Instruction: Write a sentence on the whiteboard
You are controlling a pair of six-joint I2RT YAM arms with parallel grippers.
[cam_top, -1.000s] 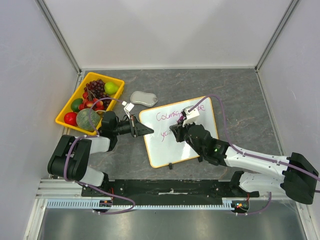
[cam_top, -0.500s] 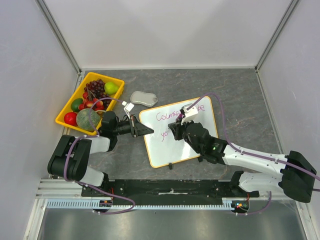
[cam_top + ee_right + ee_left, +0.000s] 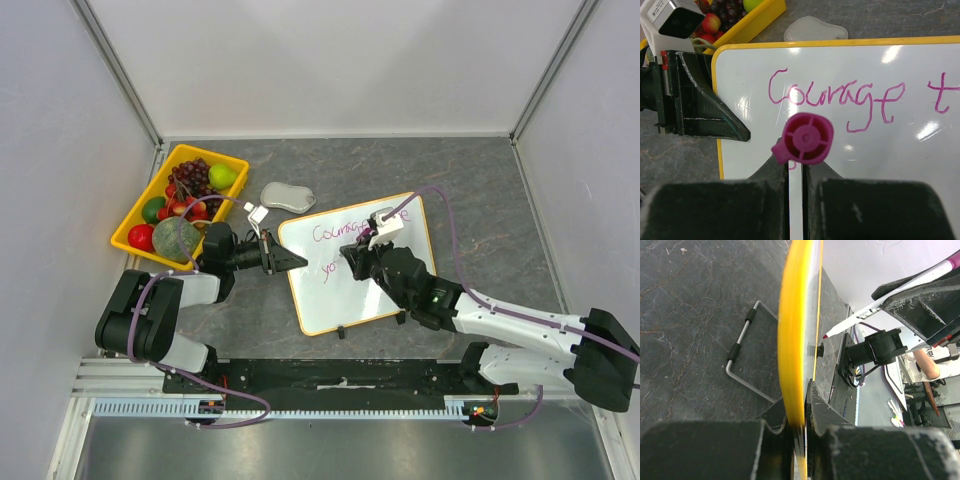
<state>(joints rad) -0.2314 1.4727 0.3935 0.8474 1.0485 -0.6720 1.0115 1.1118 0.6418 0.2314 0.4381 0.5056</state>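
The whiteboard (image 3: 325, 295) lies tilted on the grey table, yellow-rimmed, with black clip feet at its near edge. The purple sentence (image 3: 336, 233) reads "Courage t..." on the top line, with "yo" below. My left gripper (image 3: 291, 262) is shut on the board's left rim; the left wrist view shows the yellow rim (image 3: 794, 340) edge-on between my fingers. My right gripper (image 3: 362, 256) is shut on a magenta marker (image 3: 807, 138) and holds it upright over the board (image 3: 900, 150), below the word "Courage" (image 3: 835, 95). The marker's tip (image 3: 827, 335) is near the surface; I cannot tell whether it touches.
A yellow fruit tray (image 3: 133, 222) with grapes, apples and other fruit stands at the far left. A grey oval pad (image 3: 287, 196) lies just beyond the board's top left corner. A wire stand (image 3: 739, 351) shows under the board. White walls enclose the table.
My right gripper with the marker has risen slightly over the board's middle. The left gripper and the board have not moved.
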